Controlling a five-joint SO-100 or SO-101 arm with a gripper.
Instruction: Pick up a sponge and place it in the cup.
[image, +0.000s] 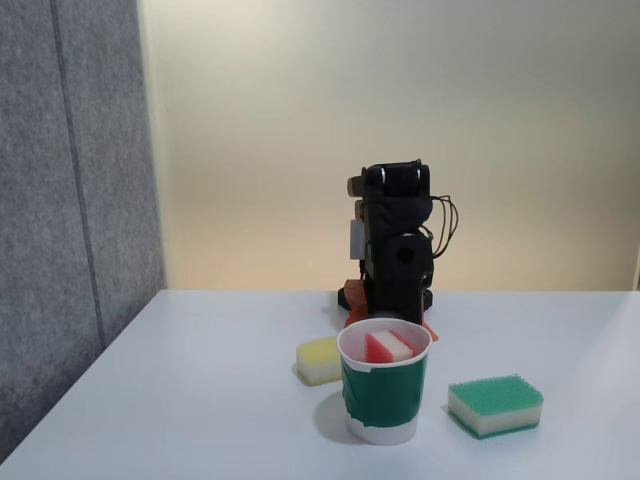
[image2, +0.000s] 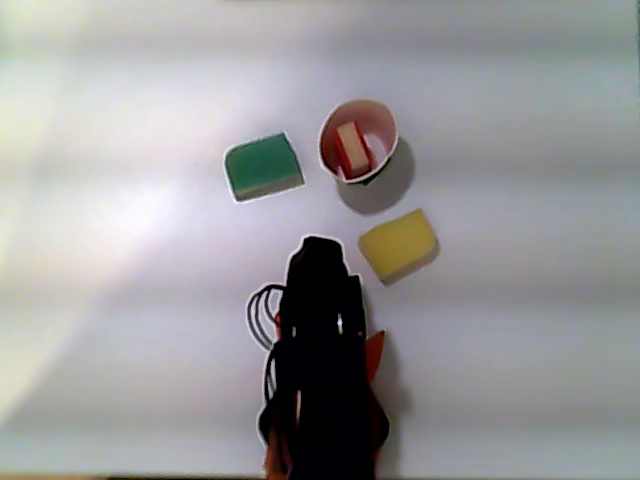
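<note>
Paper, foam, plastic and felt on a smooth matt table

The cup (image: 384, 392) looks like thin paper, matt white with a printed green band; the sponge (image: 388, 347) inside is soft pale foam under a coarse red scouring layer. The green sponge (image: 495, 404) has a nubbly, fibrous top, the yellow sponge (image: 319, 360) a fine porous one. The arm (image: 397, 245) is slightly glossy black plastic. The table (image: 180, 400) is smooth white; the panel (image: 70, 200) is grey felt-like cloth.

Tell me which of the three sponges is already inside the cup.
The red-topped sponge stands on edge inside the cup. The green sponge and the yellow sponge lie flat on the table beside it.
</note>
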